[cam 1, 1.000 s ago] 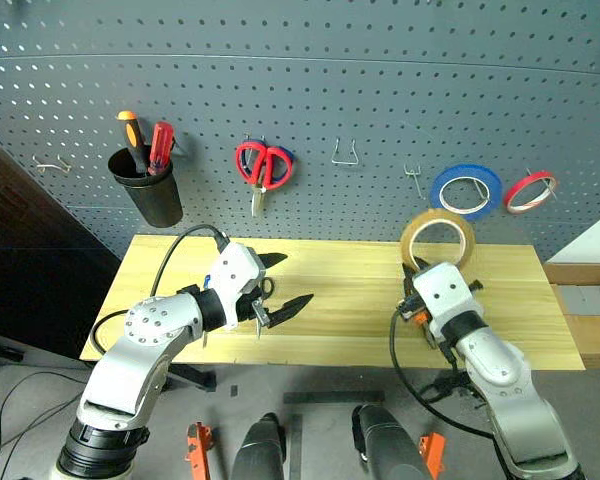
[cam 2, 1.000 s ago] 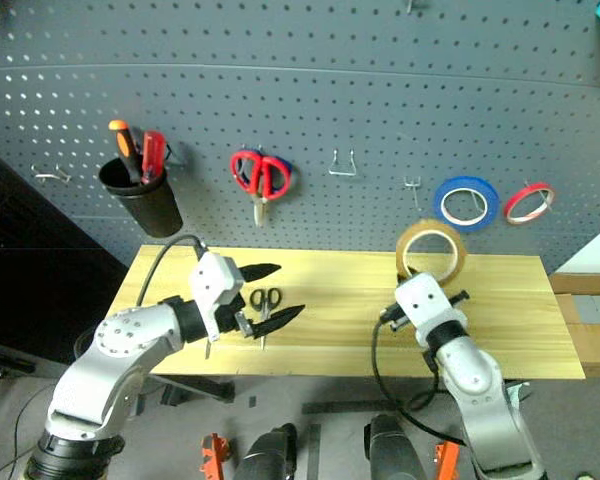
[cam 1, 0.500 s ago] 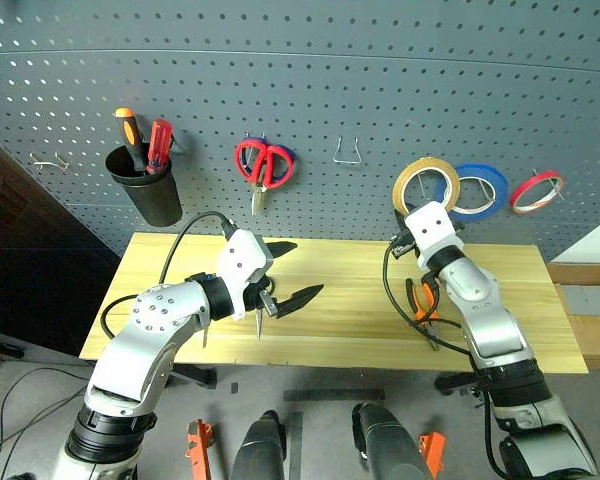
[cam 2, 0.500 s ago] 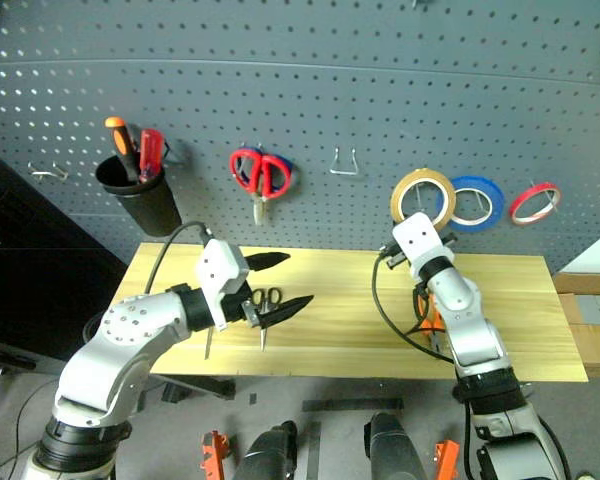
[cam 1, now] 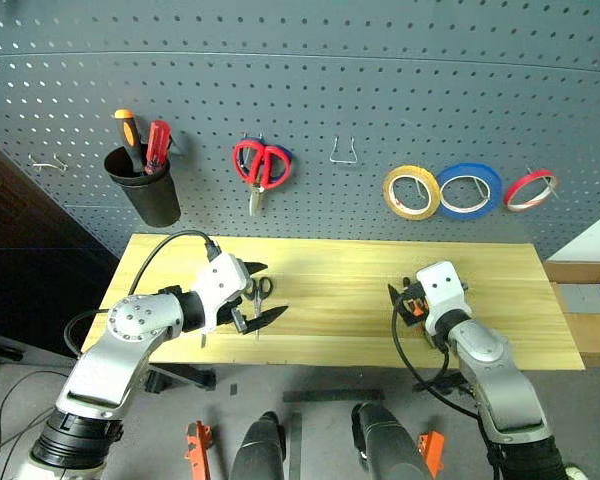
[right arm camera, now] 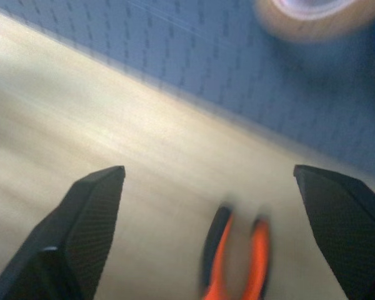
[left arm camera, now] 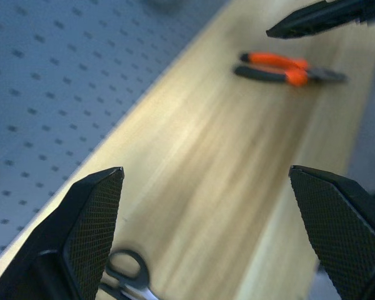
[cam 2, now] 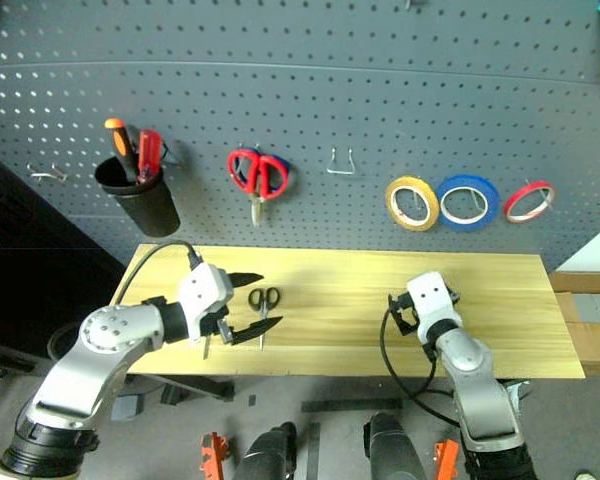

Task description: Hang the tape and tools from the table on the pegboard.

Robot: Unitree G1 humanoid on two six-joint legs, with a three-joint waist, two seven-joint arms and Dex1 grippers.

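The yellowish tape (cam 1: 411, 192) hangs on a hook of the pegboard (cam 1: 380, 90), left of the blue ring. Black-handled scissors (cam 2: 263, 300) lie on the table (cam 1: 340, 300) at its left part. My left gripper (cam 2: 256, 302) hovers open well above them, its fingers to either side of them. The orange-and-black pliers (right arm camera: 234, 262) lie on the table's right part. My right gripper (right arm camera: 207, 170) is well over the table, open and empty, with the pliers just ahead between its fingers (right arm camera: 94, 206). The left wrist view shows the pliers (left arm camera: 281, 67) far across the table.
On the pegboard hang a blue tape ring (cam 1: 465, 190), a red tape ring (cam 1: 531, 188) and red-handled scissors (cam 1: 262, 165). A black cup (cam 1: 142, 195) there holds orange and red screwdrivers. A bare hook (cam 1: 344, 152) sits between the scissors and the tapes. A thin shaft (cam 2: 208, 346) pokes out under my left wrist.
My right gripper carried the tape up to the pegboard, let go of it on the hook, opened and dropped toward the table over the pliers. My left gripper shifted slightly left and down.
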